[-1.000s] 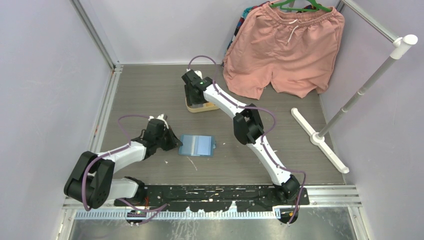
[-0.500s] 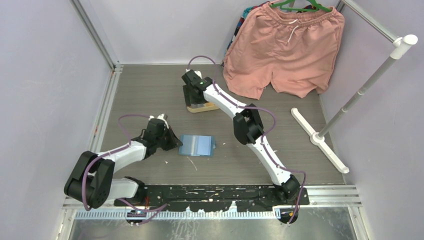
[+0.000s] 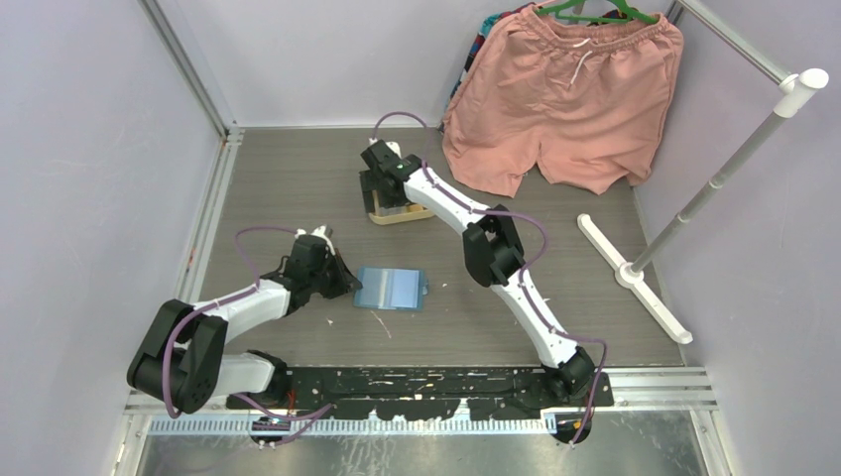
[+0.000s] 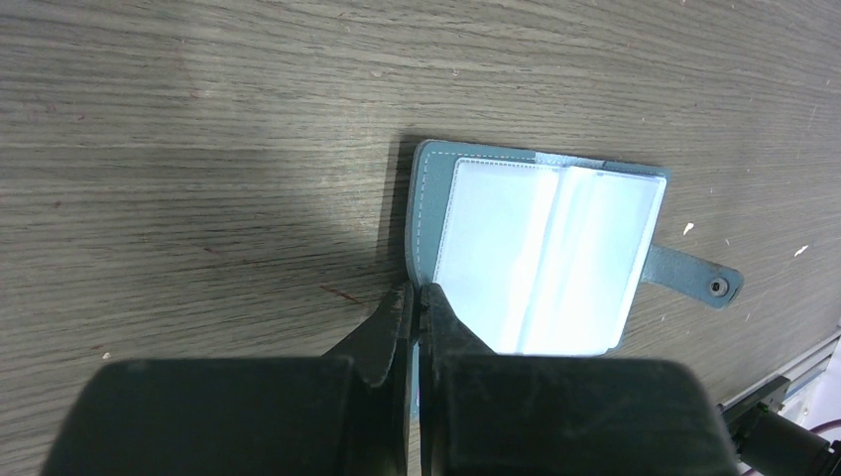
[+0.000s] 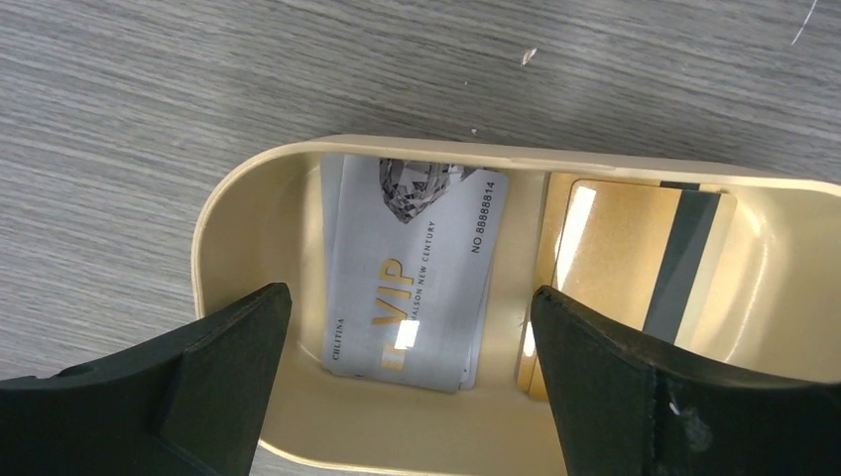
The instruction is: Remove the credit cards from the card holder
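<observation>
The teal card holder (image 3: 392, 289) lies open on the wooden table, its pale inner pockets (image 4: 540, 258) facing up and its snap tab (image 4: 694, 278) to the right. My left gripper (image 4: 417, 290) is shut on the holder's near left edge, low on the table (image 3: 353, 286). My right gripper (image 5: 409, 296) hangs open over the yellow oval tray (image 5: 238, 198) further back (image 3: 397, 214). A silver VIP credit card (image 5: 417, 248) rests on another pale card in the tray's left half. A gold card with a dark stripe (image 5: 625, 258) lies in the right half. Nothing is between the right fingers.
Pink shorts (image 3: 560, 99) hang on a green hanger at the back right. A white rack foot (image 3: 635, 278) lies on the table's right side, with its pole (image 3: 734, 159) slanting up. Lilac walls close in on both sides.
The right gripper has opened wider over the tray. The left arm and the card holder have stayed in place.
</observation>
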`<state>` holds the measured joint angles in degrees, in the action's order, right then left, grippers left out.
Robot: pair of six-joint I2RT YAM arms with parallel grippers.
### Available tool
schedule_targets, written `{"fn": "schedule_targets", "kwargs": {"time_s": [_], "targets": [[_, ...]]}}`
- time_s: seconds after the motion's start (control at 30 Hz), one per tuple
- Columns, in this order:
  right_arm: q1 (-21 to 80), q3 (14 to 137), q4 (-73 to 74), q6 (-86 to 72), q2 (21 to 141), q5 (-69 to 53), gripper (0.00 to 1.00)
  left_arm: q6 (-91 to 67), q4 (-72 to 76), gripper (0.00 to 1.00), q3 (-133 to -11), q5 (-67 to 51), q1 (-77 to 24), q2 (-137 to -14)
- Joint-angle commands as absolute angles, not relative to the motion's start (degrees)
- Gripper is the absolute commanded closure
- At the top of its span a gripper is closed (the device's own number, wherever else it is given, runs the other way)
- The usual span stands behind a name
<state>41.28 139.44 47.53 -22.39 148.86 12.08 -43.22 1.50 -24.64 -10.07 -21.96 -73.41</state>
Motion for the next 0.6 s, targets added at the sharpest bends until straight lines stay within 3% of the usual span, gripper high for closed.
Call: {"fn": "schedule_targets", "kwargs": {"time_s": [0.0, 0.17, 0.57], "targets": [[41.6, 138.1, 42.8, -21.6, 139.7, 13.5, 0.03, -41.3, -2.3, 1.00, -25.5, -7.1, -21.6, -74.0], [41.6, 134.5, 39.4, -21.3, 133.2, 15.7, 0.03, -41.4, -2.0, 1.00, -25.5, -7.4, -21.6, -73.9], [48.0, 109.0, 31.1, -22.3, 117.7, 17.8, 0.05, -42.5, -0.7, 1.00, -25.1, -7.7, -21.6, -73.8]]}}
